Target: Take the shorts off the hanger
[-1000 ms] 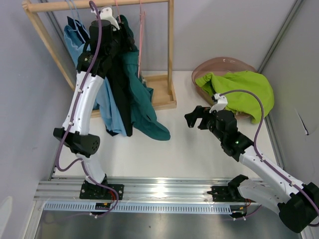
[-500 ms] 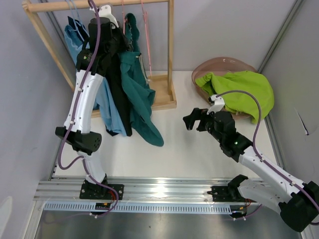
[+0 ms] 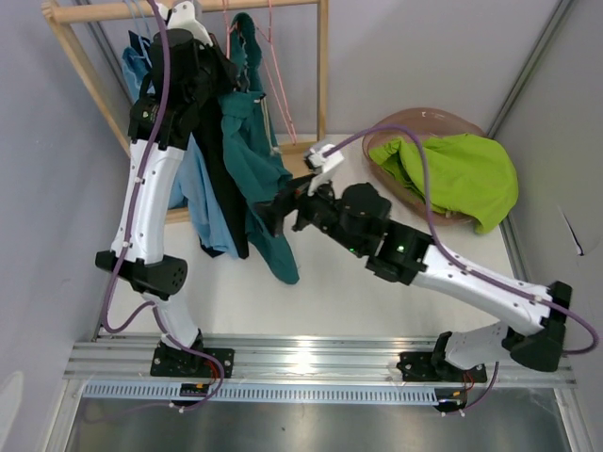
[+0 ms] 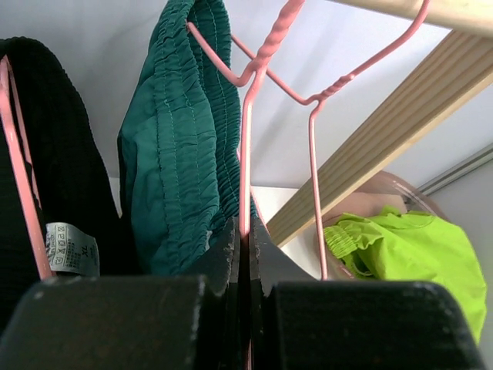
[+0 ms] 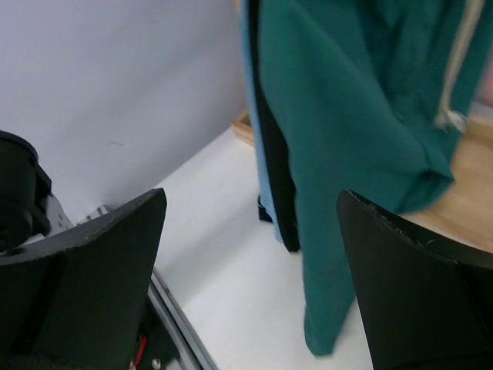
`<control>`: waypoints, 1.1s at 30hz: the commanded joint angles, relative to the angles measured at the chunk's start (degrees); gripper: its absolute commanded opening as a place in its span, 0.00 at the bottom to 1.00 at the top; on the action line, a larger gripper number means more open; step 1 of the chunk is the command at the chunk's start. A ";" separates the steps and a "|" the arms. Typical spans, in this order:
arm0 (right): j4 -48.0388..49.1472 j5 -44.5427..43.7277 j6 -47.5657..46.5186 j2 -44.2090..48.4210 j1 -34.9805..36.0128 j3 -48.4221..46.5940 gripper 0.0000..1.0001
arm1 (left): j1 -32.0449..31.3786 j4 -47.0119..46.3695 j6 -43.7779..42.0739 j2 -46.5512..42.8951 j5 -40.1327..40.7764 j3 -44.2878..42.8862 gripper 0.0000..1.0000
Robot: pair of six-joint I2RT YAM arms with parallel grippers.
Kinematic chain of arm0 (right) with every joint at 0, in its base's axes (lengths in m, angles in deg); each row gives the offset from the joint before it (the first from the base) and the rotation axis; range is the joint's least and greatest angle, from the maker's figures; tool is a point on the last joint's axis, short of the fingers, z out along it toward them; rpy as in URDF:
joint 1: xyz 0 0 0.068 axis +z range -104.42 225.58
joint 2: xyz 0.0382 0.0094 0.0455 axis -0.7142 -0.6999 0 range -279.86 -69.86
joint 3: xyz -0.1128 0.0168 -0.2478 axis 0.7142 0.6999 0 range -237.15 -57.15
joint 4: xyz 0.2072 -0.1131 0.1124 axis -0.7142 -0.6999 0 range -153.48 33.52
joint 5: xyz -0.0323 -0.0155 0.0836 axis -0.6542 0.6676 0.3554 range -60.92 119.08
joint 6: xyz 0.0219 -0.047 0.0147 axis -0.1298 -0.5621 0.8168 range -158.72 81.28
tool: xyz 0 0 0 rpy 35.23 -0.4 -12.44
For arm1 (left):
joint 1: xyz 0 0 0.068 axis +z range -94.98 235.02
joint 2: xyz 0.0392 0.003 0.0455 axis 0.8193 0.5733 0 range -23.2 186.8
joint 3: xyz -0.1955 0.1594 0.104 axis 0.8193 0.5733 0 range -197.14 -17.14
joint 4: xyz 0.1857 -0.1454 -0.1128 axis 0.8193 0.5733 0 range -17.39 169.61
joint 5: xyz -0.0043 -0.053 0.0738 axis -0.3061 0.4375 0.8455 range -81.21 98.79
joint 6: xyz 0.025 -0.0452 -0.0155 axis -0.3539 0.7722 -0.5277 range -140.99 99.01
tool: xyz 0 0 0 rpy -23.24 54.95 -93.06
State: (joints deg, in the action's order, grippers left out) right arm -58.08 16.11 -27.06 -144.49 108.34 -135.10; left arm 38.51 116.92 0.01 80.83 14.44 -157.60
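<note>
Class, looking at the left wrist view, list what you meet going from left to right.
black shorts → teal shorts → pink hanger held in the left pincer → lime green shorts

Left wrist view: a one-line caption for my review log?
Left gripper clamped on a pink hanger beside the teal shorts, black shorts alongside, lime green shorts beyond.
</note>
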 commanded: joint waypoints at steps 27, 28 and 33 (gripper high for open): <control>3.98 -19.09 -6.12 -17.41 12.80 -8.28 0.00 | 0.34 -3.89 2.39 -16.84 -2.22 11.37 0.00; 3.72 -20.59 -5.95 -16.70 14.91 -6.88 0.00 | 0.34 -4.06 2.12 -16.06 -2.05 10.83 0.00; 2.76 -31.49 -0.26 -12.74 29.86 2.36 0.00 | 0.43 -3.63 0.98 -12.80 -0.11 5.65 0.00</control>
State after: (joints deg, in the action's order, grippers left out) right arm -53.17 -8.08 -32.07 -160.09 130.83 -136.31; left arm 38.48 120.53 2.87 67.19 11.82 -146.19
